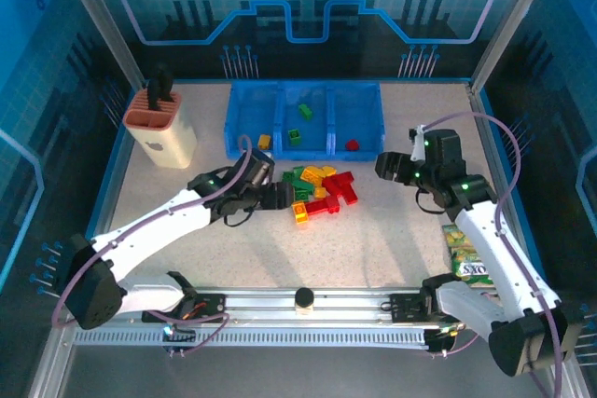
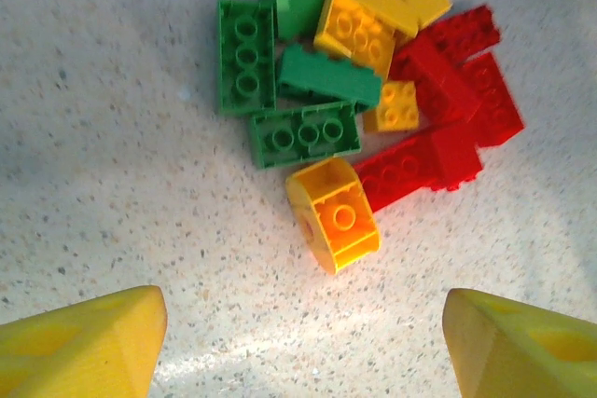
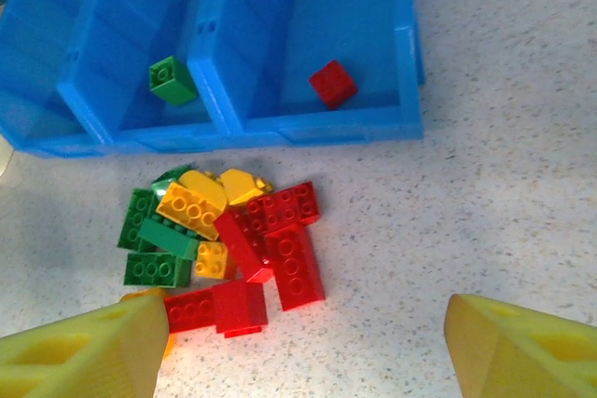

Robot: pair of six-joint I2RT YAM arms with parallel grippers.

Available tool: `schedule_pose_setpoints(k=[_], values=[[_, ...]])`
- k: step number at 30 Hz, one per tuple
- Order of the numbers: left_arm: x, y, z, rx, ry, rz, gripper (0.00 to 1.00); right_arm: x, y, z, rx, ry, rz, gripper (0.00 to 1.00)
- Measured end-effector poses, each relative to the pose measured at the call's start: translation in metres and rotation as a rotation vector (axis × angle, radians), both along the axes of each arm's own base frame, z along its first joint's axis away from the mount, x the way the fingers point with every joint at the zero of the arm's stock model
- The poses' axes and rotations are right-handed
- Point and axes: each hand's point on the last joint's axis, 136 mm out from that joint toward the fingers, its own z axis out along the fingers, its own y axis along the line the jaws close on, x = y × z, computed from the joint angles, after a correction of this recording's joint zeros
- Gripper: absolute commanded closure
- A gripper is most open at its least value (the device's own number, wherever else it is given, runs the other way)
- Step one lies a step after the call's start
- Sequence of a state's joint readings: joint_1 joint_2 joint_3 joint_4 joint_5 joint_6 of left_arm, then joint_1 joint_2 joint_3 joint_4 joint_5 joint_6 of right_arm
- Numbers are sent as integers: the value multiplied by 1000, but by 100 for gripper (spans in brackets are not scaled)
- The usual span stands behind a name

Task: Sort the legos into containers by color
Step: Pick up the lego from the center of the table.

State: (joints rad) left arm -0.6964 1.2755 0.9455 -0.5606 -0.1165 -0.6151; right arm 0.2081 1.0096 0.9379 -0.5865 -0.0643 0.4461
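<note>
A pile of red, green and yellow legos [image 1: 322, 190] lies on the table just in front of the blue three-bin tray [image 1: 303, 90]. The left bin holds a yellow brick [image 1: 264, 141], the middle bin green bricks [image 1: 295, 135], and the right bin a red brick [image 1: 352, 145]. My left gripper [image 1: 282, 196] stands open at the pile's left edge, with an orange brick [image 2: 334, 214] just ahead of its empty fingers [image 2: 84, 342]. My right gripper [image 1: 384, 167] is open to the right of the pile, looking over the red bricks [image 3: 294, 263] and the tray [image 3: 308, 123].
A beige holder with a terracotta top [image 1: 160, 126] stands at the back left. A yellow-green snack packet [image 1: 466, 253] lies near the right arm. A small black knob [image 1: 303, 298] sits on the front rail.
</note>
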Motion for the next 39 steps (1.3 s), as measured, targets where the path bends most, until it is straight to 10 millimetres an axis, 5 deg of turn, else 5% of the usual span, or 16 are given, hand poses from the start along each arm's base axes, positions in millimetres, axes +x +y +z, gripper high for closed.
schedule_pose_setpoints(k=[15,33,39], values=[[-11,-32,-79,73,198,-32,29,-15,9,-44,32,111,48,23],[10,-66,-86,90,192,-57,30,-17,12,-54,52,122,47,25],[19,-68,-96,140,201,-56,45,-19,11,-56,52,122,47,25]])
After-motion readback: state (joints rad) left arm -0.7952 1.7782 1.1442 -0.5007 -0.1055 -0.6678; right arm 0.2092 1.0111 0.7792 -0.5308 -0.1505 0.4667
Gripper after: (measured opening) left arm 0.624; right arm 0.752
